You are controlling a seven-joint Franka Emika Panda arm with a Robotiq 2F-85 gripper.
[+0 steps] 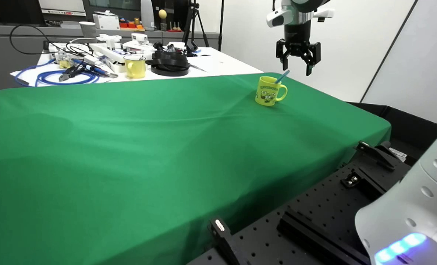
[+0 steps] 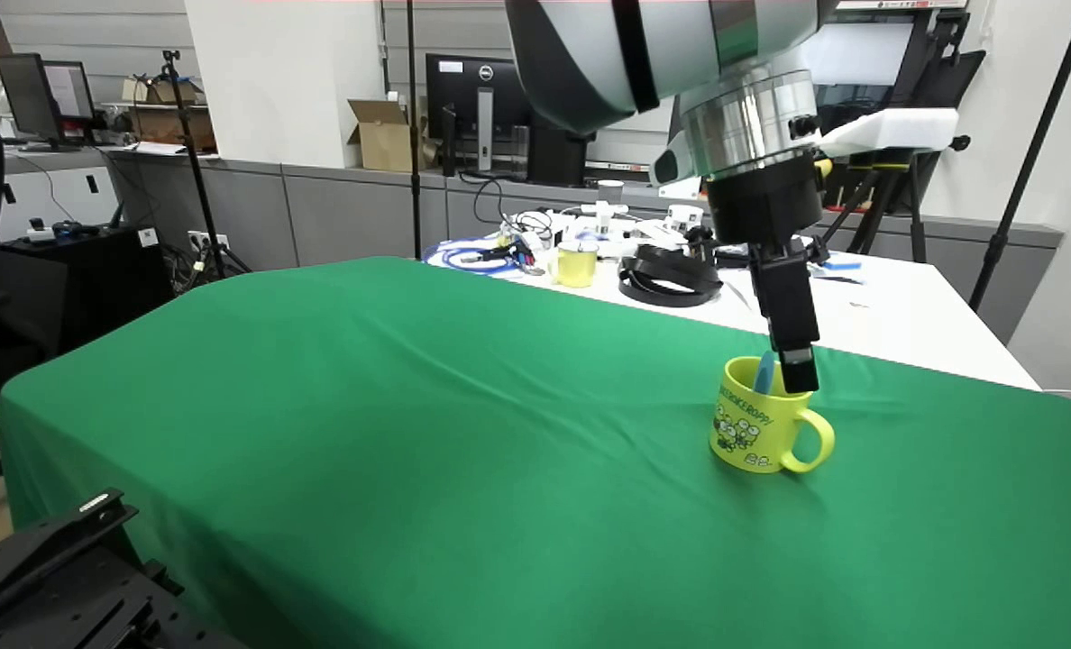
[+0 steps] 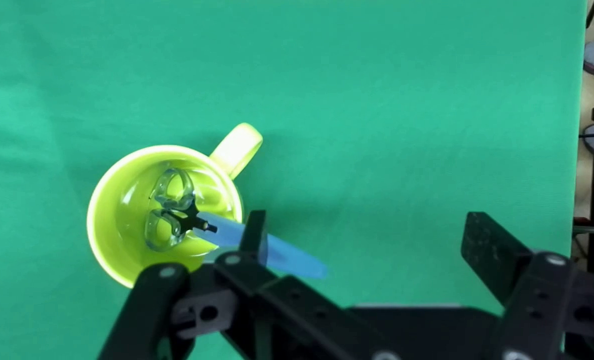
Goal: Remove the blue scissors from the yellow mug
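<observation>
Robotics lab, a robot arm (image 2: 590,63) hanging over a green-draped table (image 1: 148,154), a perforated plate (image 1: 325,204) lying alongside, cables (image 1: 49,81) and tools (image 1: 71,72) cluttering a white table (image 1: 237,68), a tripod (image 1: 194,11) rising behind, monitors (image 2: 454,99) standing along a grey ledge (image 2: 355,216).

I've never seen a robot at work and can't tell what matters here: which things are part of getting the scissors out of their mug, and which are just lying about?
Part of the job:
yellow-green mug
blue scissors, blue end sticking out of it
tool, jaws apart

Just lying about:
paler yellow mug
blue cable
black band
cardboard box
</observation>
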